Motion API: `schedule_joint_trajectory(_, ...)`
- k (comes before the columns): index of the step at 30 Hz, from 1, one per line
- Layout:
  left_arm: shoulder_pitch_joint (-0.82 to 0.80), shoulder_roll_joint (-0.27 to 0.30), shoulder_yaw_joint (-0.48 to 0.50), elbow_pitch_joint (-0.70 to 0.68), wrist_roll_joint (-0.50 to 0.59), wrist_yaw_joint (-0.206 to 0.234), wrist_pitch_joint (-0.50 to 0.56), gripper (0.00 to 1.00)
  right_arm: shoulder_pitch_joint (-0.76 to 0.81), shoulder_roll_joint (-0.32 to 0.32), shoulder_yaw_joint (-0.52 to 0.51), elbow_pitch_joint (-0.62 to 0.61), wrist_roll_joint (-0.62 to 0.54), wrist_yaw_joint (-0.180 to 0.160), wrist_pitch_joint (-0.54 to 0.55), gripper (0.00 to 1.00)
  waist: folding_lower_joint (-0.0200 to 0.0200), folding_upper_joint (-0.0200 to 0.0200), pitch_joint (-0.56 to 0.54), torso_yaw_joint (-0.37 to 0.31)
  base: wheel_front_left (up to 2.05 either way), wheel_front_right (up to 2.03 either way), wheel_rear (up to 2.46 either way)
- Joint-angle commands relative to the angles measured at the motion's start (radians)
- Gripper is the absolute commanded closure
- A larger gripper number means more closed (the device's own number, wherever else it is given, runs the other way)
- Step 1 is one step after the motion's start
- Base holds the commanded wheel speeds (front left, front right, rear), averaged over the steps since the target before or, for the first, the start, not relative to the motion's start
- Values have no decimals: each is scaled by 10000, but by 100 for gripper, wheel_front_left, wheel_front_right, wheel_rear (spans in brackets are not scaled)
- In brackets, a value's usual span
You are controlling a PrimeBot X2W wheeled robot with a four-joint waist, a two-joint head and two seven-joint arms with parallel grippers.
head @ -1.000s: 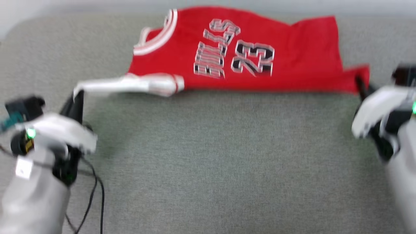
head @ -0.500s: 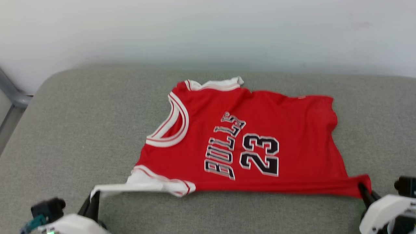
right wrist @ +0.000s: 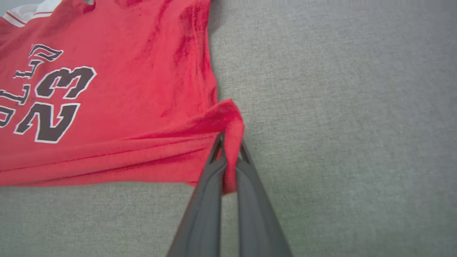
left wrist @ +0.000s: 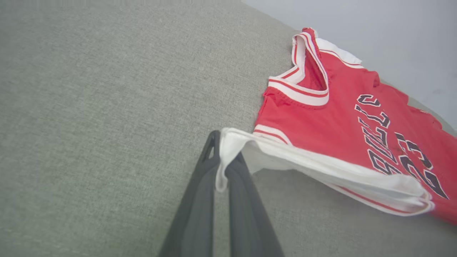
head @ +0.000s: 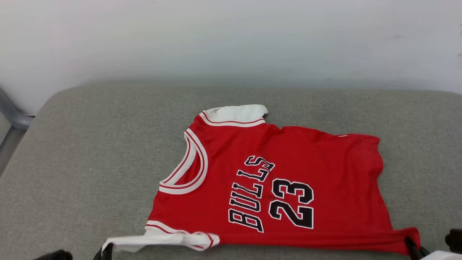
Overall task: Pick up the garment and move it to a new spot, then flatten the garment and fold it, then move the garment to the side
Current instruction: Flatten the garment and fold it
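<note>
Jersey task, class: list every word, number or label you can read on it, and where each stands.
"BULLS": black, white-outlined letters on the garment, front side.
"23": black, white-outlined number beside that word.
Small tag at its far edge: too small to read.

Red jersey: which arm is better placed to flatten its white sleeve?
Left: the left gripper pinches the white sleeve tip of the red basketball jersey; the right gripper holds the near hem corner.

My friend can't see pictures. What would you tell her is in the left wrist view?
The left gripper pinches the white sleeve of a red jersey with black letters and a 23, and the sleeve is stretched tight. The jersey lies on a grey cushion.
</note>
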Motion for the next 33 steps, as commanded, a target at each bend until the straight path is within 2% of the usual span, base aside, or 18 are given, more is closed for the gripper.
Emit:
schedule_joint_trajectory(1,-348,144,23,-167,97,97,76,100,-91,15,-149,-234,-136,-111,129,100,2,0,162,-52,0,0,0)
schedule_joint_trajectory(9,-2221,269,-460,14,491,-350,521,100,-1234,167,121,-534,-613,-74,754,100,2,0,837,-228,0,0,0)
schedule_joint_trajectory(14,-3653,142,-760,1079,548,-794,838,100,-2247,-27,671,-74,-993,-72,939,100,2,0,1387,-414,0,0,0)
schedule_joint_trajectory(16,-4413,40,-893,1842,564,-1108,844,100,-2825,-97,888,291,-1100,-72,810,100,2,0,1687,-499,0,0,0)
schedule_joint_trajectory(22,-5409,-167,-1151,3115,520,-1587,1038,100,-3560,-223,1106,1029,-1173,-72,479,100,2,0,2149,-593,0,0,0)
schedule_joint_trajectory(23,-5574,-178,-1207,3367,548,-1679,1069,100,-3689,-226,1179,1161,-1169,-72,356,90,2,0,2218,-607,0,0,0)
schedule_joint_trajectory(25,-5841,-298,-1348,3812,483,-1913,1228,100,-3885,-191,1265,1530,-1143,-72,155,62,2,0,2312,-634,0,0,0)
schedule_joint_trajectory(26,-6011,-337,-1409,3984,476,-2015,1242,100,-3925,-156,1289,1726,-1043,-72,98,35,2,0,2359,-631,0,0,0)
schedule_joint_trajectory(27,-6126,-381,-1428,4189,411,-2100,1272,73,-4011,-122,1278,1865,-969,-72,-44,0,2,0,2386,-624,0,0,0)
schedule_joint_trajectory(28,-6205,-438,-1449,4351,371,-2156,1262,30,-4074,-113,1300,1990,-937,-71,-140,0,2,0,2399,-616,0,0,0)
schedule_joint_trajectory(29,-6277,-468,-1486,4488,368,-2222,1209,0,-4105,-114,1395,2059,-865,-66,-329,0,2,0,2400,-609,0,0,0)
schedule_joint_trajectory(33,-6436,-502,-1419,4819,367,-2284,798,0,-4067,-129,1390,1940,-591,-68,-1742,0,2,0,2291,-568,0,0,0)
